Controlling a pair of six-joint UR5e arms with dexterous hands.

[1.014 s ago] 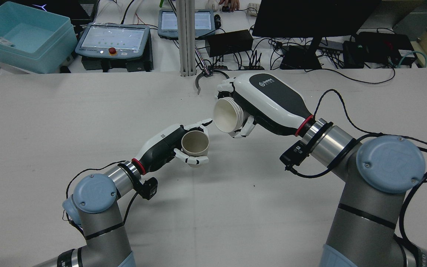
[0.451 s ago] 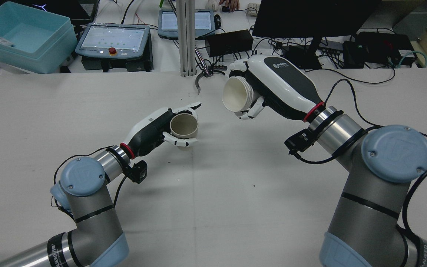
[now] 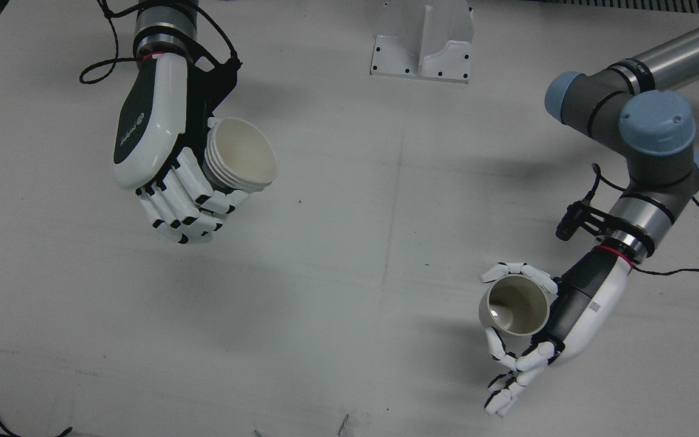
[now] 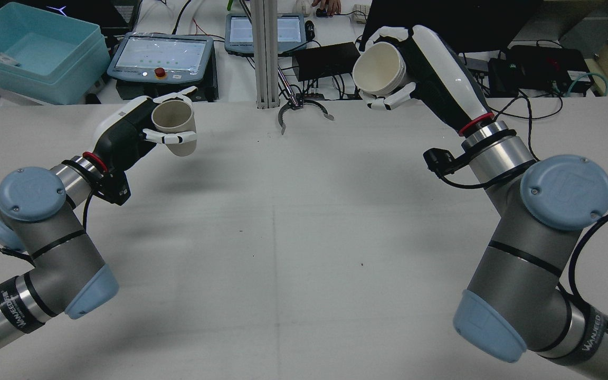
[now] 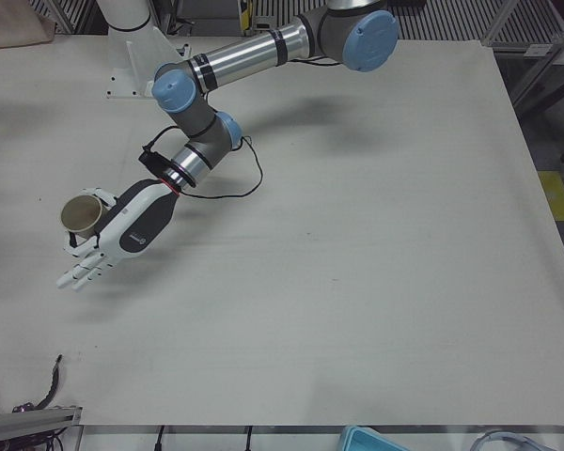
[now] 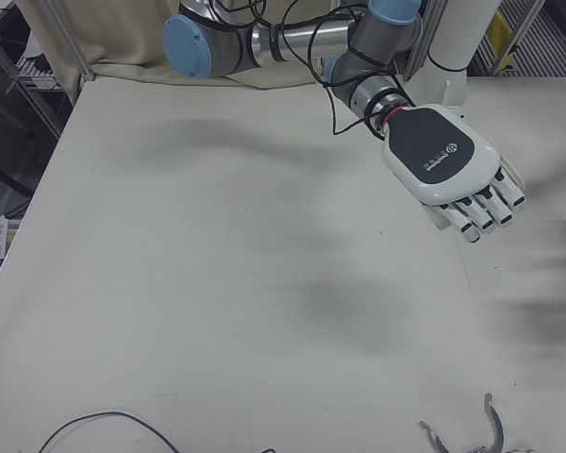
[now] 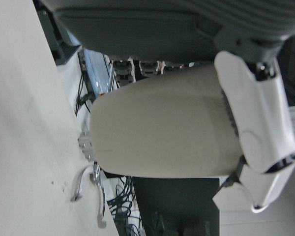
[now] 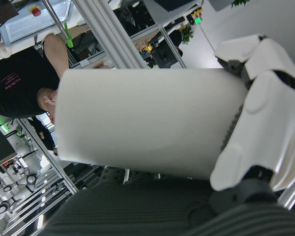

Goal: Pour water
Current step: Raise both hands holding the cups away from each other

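My left hand (image 4: 130,132) is shut on a beige cup (image 4: 174,126), held roughly upright above the table's far left in the rear view. The front view shows this cup (image 3: 516,306) from above in the left hand (image 3: 568,328), and its inside looks pale. My right hand (image 4: 430,63) is shut on a ribbed white cup (image 4: 380,68), raised high at the far right and tilted with its mouth facing left. Seen from the front, the white cup (image 3: 240,161) sits in the right hand (image 3: 161,158). The two cups are far apart. In the right-front view the right hand (image 6: 448,165) hides its cup.
A curved metal clip (image 4: 304,111) lies at the table's far edge by the aluminium post (image 4: 265,53). Beyond the table are a teal bin (image 4: 29,53), two teach pendants (image 4: 161,55) and a monitor. A white bracket (image 3: 422,39) stands between the arms.
The hands have drawn apart. The left hand carried the beige cup left and farther away. The right hand lifted the white cup up and to the right.
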